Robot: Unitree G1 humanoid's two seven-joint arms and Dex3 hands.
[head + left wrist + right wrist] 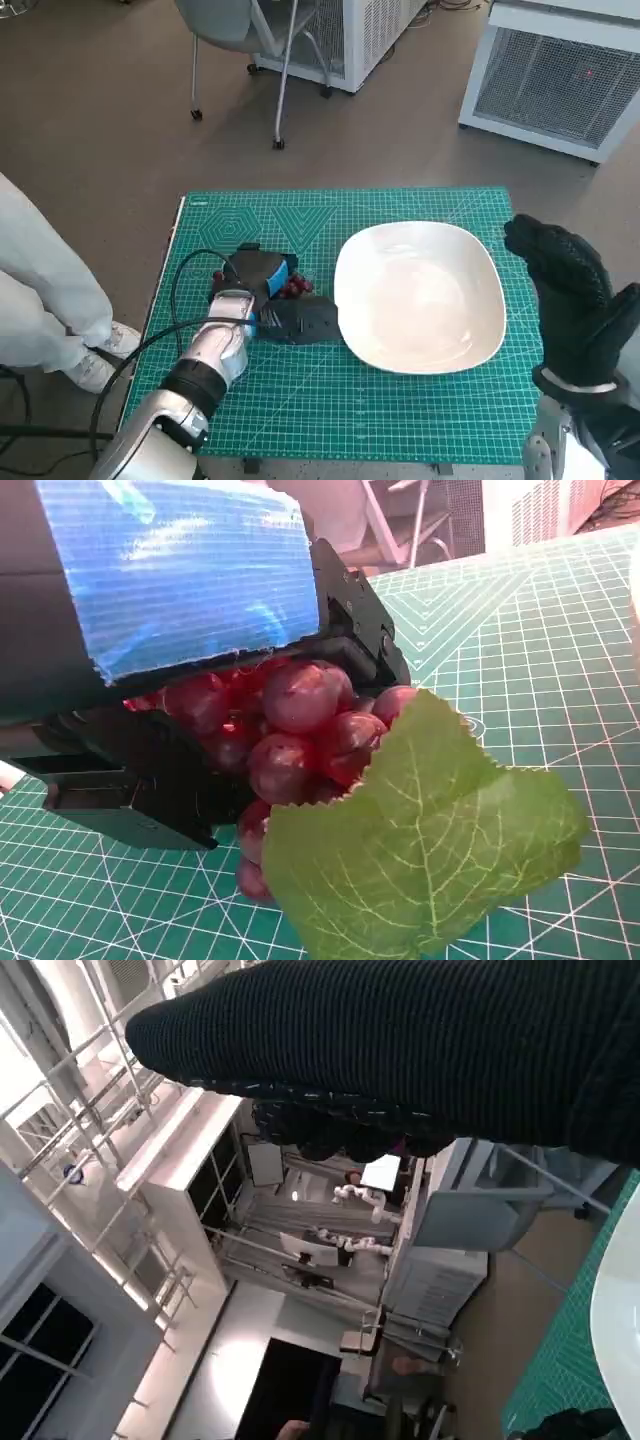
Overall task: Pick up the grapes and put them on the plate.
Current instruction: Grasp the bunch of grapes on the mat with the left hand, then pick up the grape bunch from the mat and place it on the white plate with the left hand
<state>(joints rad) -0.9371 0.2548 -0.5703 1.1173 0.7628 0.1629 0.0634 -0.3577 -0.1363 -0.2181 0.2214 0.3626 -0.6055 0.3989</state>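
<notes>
— So, where are the grapes [300,730]?
— Clasped in the left robot hand [262,290], low over the green tabletop [400,410], just beside the white plate [420,295].
— And the right robot hand [565,290]?
— Raised beside the plate, holding nothing, fingers loose.

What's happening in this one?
The robot's left hand is closed around a bunch of red grapes with a green leaf, low over the green mat just left of the white plate. The plate holds nothing yet. The gloved right hand is raised beside the plate, holding nothing.
</notes>
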